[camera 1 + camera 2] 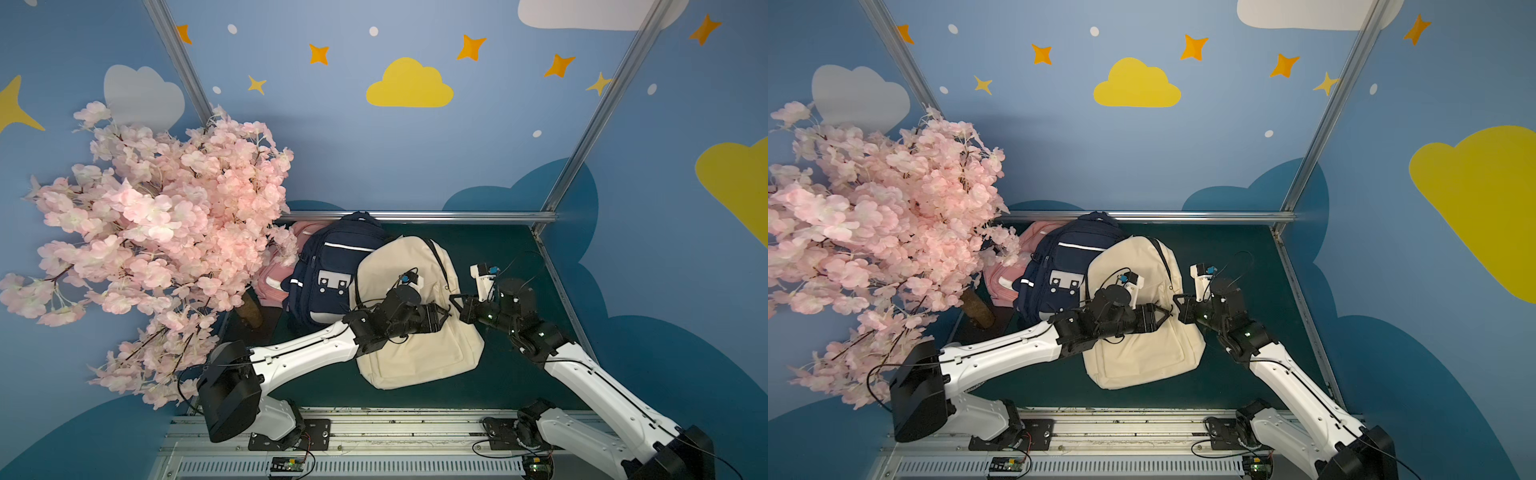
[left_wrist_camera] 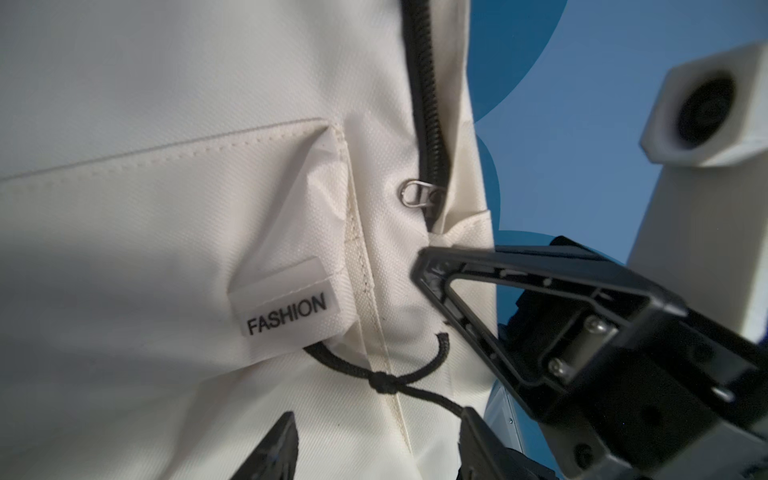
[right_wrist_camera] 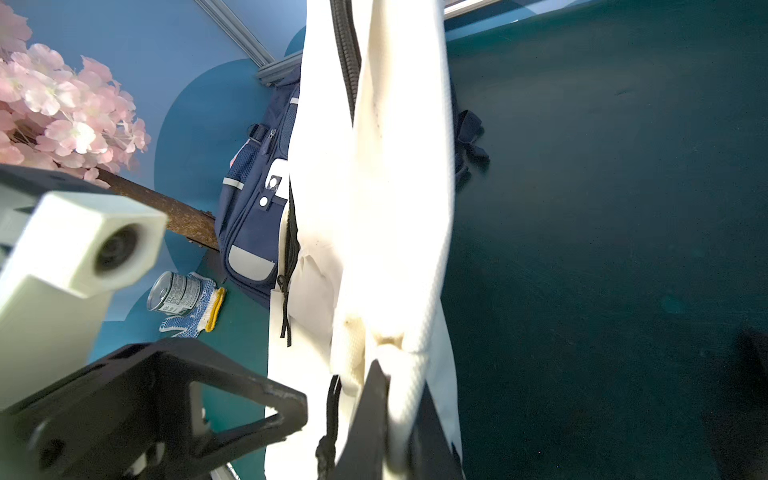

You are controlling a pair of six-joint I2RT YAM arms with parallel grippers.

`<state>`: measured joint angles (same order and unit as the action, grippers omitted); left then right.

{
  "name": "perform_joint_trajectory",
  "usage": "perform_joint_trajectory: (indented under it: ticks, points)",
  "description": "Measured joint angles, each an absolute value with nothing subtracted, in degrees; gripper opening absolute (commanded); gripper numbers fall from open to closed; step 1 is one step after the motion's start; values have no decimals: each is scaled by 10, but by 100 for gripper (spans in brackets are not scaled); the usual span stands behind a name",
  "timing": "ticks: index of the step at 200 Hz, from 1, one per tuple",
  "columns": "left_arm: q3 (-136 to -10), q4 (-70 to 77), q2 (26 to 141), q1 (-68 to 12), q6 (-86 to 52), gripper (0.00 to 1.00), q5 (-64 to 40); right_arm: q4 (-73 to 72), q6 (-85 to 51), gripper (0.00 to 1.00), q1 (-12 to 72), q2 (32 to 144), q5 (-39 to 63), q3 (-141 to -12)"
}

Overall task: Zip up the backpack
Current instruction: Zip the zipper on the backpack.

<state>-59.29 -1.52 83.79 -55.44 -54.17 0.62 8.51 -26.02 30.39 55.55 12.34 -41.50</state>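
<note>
The cream backpack (image 1: 415,353) is laid flat mid-table (image 1: 511,386), its far left corner resting on a navy bag (image 1: 328,266). A black zip (image 2: 428,116) is seen along its right edge, with a metal slider (image 2: 419,193) on it and a knotted cord (image 2: 399,374) on the fabric just beside. The right gripper (image 3: 399,386) is clamped on the backpack's right edge, near the slider. The left gripper (image 2: 378,415) is held over the backpack with jaws apart, the cord's end beside one finger. A pink bag (image 1: 272,282) and a blossom tree (image 1: 158,220) are found further left.
</note>
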Motion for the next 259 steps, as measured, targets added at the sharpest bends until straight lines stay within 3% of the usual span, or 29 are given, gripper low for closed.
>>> perform_joint_trajectory:
  ticks: [82,221,259]
  points:
    - [-593,13,865,-554,-560,56,-3,70,-243,0,338,544,94,-396]
    - [-563,42,866,-542,-577,20,-7,46,-232,0,363,515,69,-362]
    - [-562,45,867,-542,-576,16,-8,50,-236,0,366,512,33,-360]
